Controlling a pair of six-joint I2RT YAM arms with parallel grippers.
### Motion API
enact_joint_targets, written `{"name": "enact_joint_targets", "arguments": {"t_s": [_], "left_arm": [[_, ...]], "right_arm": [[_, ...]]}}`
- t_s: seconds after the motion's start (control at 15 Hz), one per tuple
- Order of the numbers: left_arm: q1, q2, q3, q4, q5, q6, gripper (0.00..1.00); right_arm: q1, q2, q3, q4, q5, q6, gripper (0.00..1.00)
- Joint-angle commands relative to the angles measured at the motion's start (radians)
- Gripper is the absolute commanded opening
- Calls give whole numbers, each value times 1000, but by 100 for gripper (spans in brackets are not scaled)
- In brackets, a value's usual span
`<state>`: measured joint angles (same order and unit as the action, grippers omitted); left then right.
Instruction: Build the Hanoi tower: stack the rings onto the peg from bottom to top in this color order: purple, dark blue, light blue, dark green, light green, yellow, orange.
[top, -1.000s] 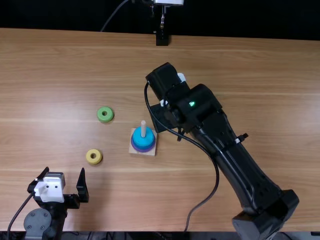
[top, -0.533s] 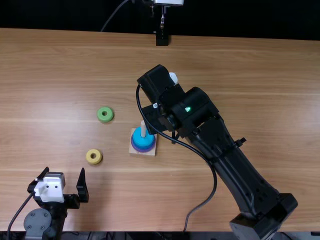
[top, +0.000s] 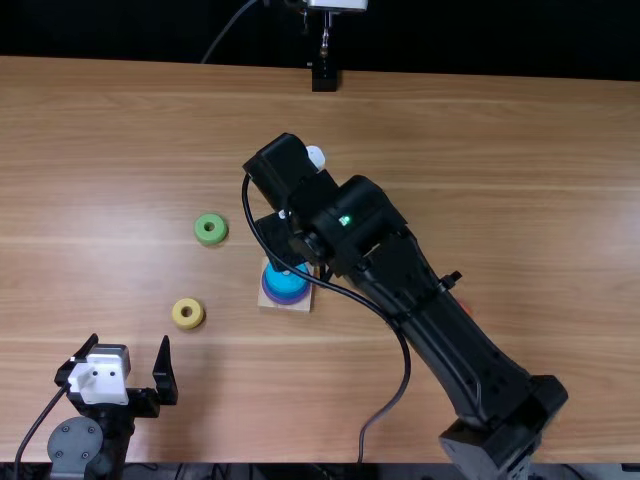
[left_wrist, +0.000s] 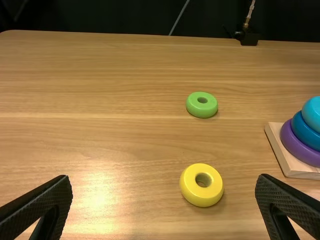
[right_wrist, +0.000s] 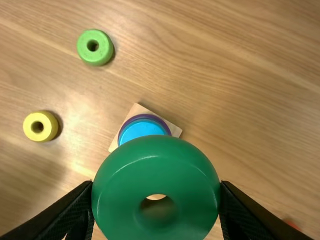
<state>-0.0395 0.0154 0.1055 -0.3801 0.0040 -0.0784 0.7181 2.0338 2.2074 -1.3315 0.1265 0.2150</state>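
In the top view my right gripper (top: 280, 240) is over the wooden base (top: 285, 308), its fingertips hidden by the arm. The right wrist view has the gripper (right_wrist: 156, 185) shut on a dark green ring (right_wrist: 155, 165), with the base partly behind it. Purple (left_wrist: 299, 148), dark blue (left_wrist: 305, 132) and light blue (left_wrist: 313, 114) rings are stacked on the base. My left gripper (top: 130, 345) stands open at the near left; in its wrist view the gripper (left_wrist: 164, 178) has nothing between its fingers. A light green ring (top: 210, 229) and a yellow ring (top: 188, 313) lie left of the base.
A reddish-orange thing (top: 464, 306) is partly covered by the right arm, and also peeks out at the right wrist view's lower right edge (right_wrist: 291, 223). The right arm spans the table from the near right, its cable looping beside it. A dark stand (top: 324, 76) is at the far edge.
The right arm has swung left, from just right of the base to over it, covering the peg. The reddish-orange thing has come into sight behind the arm. My left gripper has kept still.
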Motion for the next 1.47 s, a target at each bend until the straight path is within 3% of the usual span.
{"name": "enact_joint_targets", "arguments": {"t_s": [0.0,1.4], "left_arm": [[-5,-15,-105,-82,0,12,100],[-3,-15,-105,-82,0,12,100]], "right_arm": [[9,26,25,3,8,4,0],[38,91,25,0,15,6,0]]}}
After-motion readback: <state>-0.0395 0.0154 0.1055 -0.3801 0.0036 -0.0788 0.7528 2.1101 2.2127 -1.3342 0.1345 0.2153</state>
